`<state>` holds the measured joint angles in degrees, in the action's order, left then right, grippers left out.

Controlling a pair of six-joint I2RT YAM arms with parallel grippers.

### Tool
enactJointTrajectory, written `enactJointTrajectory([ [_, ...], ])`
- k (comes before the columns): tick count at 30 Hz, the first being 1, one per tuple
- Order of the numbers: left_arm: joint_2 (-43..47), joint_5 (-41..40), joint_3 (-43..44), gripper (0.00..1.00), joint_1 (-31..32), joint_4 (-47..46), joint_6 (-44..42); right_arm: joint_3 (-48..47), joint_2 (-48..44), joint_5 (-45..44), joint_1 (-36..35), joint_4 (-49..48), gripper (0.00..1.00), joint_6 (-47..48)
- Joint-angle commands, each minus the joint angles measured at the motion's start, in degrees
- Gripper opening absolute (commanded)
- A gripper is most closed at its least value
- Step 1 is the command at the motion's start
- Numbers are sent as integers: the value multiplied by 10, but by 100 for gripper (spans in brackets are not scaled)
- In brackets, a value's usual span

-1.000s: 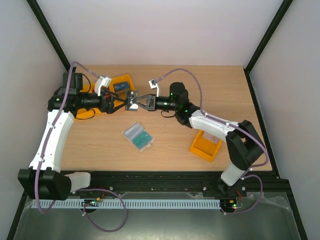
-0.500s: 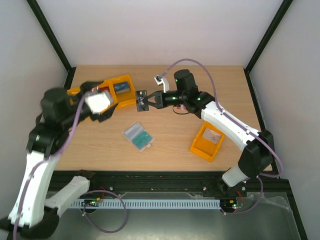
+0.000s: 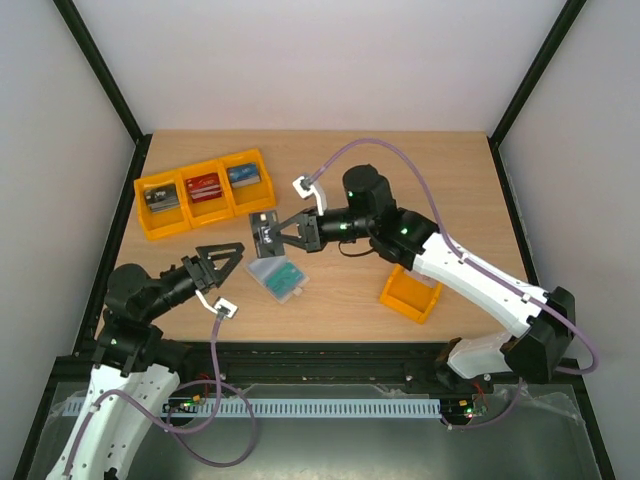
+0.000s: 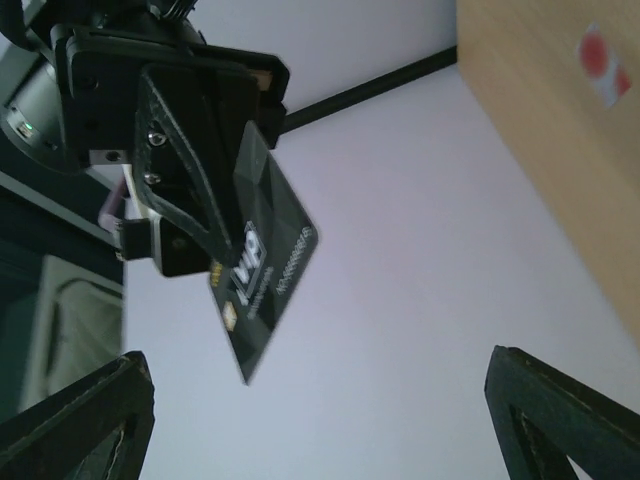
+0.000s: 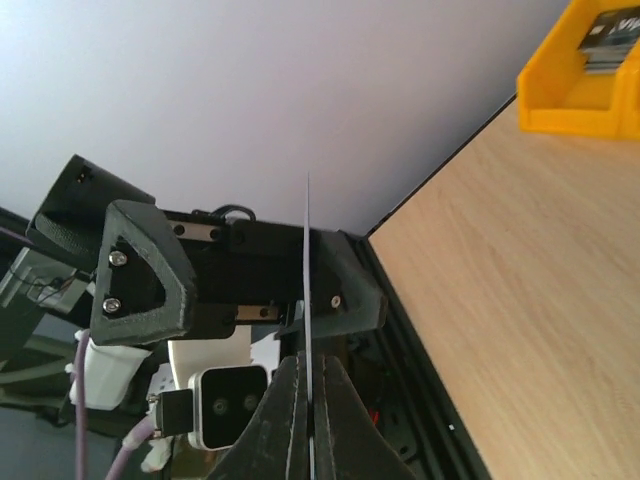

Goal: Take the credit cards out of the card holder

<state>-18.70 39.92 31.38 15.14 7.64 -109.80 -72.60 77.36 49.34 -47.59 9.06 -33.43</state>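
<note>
Two claws meet over the table [image 3: 450, 190]. The right claw [image 3: 272, 236] is clamped shut on a dark card [image 3: 263, 228]. The left claw [image 3: 220, 256] is spread wide, holding nothing. The card holder [image 3: 266, 266] lies flat beside both, well apart from every table edge.

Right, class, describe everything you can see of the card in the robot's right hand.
The dark card is a thin, stiff-looking rectangle with pale lettering and a small gold mark on one face. The right hand is shut on one long side; the rest sticks out free. From that wrist it shows edge-on as a fine line. It is held off the table; nothing else touches it.
</note>
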Motion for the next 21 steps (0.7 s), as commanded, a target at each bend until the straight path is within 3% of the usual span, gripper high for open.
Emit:
enactJointTrajectory([
  [1, -3, 12, 15, 90, -1, -42, -135, -3, 11, -9, -29, -40, 2, -25],
  [12, -28, -43, 20, 69, -1, -25, -110, -61, 84, 2, -64, -38, 2, -18],
  [16, -27, -40, 20, 49, 0, -22, -106, -60, 91, 5, -65, -40, 2, -18],
  [21, -12, -31, 16, 8, -1, -16, -72, -63, 96, 4, -65, -26, 2, -7],
])
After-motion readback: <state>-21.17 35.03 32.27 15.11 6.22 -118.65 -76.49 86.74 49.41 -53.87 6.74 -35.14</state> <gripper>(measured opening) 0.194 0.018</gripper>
